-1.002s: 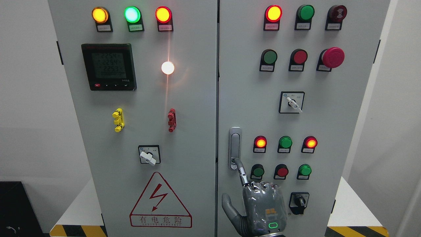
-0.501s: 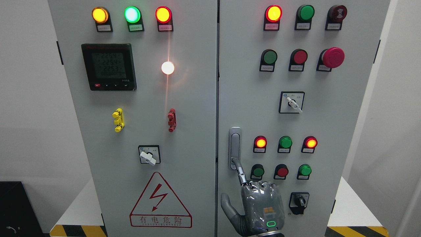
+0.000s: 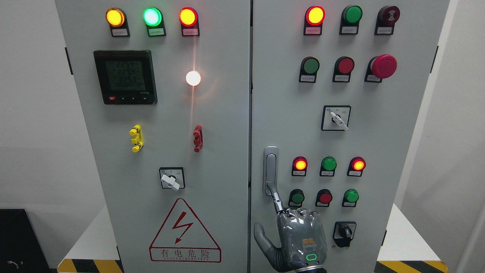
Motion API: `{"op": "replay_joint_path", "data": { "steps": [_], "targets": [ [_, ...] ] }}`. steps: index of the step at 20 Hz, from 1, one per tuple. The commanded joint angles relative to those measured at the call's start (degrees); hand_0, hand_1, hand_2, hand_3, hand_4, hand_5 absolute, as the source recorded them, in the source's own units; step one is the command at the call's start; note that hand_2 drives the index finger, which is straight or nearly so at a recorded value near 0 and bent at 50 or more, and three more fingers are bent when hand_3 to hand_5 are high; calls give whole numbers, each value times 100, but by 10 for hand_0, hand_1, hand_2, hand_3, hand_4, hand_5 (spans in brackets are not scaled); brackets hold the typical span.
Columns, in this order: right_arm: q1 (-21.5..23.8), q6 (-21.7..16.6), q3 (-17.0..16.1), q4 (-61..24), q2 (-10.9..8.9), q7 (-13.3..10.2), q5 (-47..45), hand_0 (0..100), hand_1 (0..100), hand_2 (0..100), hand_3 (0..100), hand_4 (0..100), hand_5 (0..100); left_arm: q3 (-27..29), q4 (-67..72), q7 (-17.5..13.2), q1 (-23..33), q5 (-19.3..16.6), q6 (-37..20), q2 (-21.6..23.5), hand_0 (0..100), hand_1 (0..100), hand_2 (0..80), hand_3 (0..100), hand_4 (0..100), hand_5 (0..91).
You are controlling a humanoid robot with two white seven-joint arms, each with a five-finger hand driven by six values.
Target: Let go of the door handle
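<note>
The grey door handle (image 3: 270, 170) stands upright in its recess at the left edge of the cabinet's right door (image 3: 379, 144). My right hand (image 3: 297, 231) comes up from the bottom edge just below it, back toward the camera. Its index finger (image 3: 276, 198) is stretched out and its tip touches the handle's lower end. The other fingers are curled against the palm and the thumb (image 3: 261, 235) sticks out to the left. The hand grasps nothing. The left arm is out of view.
Both cabinet doors are closed, with the seam (image 3: 251, 113) between them. Lit lamps and push buttons (image 3: 325, 197) sit right of the handle, a black rotary switch (image 3: 344, 232) right of my hand, and a red mushroom button (image 3: 383, 66) higher up. The left door has a meter (image 3: 125, 77).
My right hand has drifted slightly left and down. The index fingertip stays on the handle's lower end. The handle has not moved.
</note>
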Motion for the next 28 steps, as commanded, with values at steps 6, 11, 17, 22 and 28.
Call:
{"op": "replay_joint_path", "data": {
  "steps": [6, 11, 17, 22, 28],
  "targets": [
    [-3, 34, -6, 121, 0, 30, 0, 479, 312, 0, 1000, 1000, 1000, 0, 6, 2, 53, -1, -1, -2, 120, 556, 0, 0, 0, 0],
    [-3, 43, -6, 156, 0, 38, 0, 478, 311, 0, 1000, 1000, 1000, 0, 6, 2, 53, -1, -1, -2, 120, 556, 0, 0, 0, 0],
    [6, 43, -15, 209, 0, 38, 0, 478, 310, 0, 1000, 1000, 1000, 0, 6, 2, 53, -1, -1, 6, 120, 556, 0, 0, 0, 0],
    [6, 43, -24, 244, 0, 47, 0, 479, 309, 0, 1000, 1000, 1000, 0, 6, 2, 53, -1, -1, -2, 120, 556, 0, 0, 0, 0],
    [-3, 43, -33, 332, 0, 47, 0, 478, 309, 0, 1000, 1000, 1000, 0, -3, 2, 53, 8, -1, -2, 120, 556, 0, 0, 0, 0]
  ]
}}
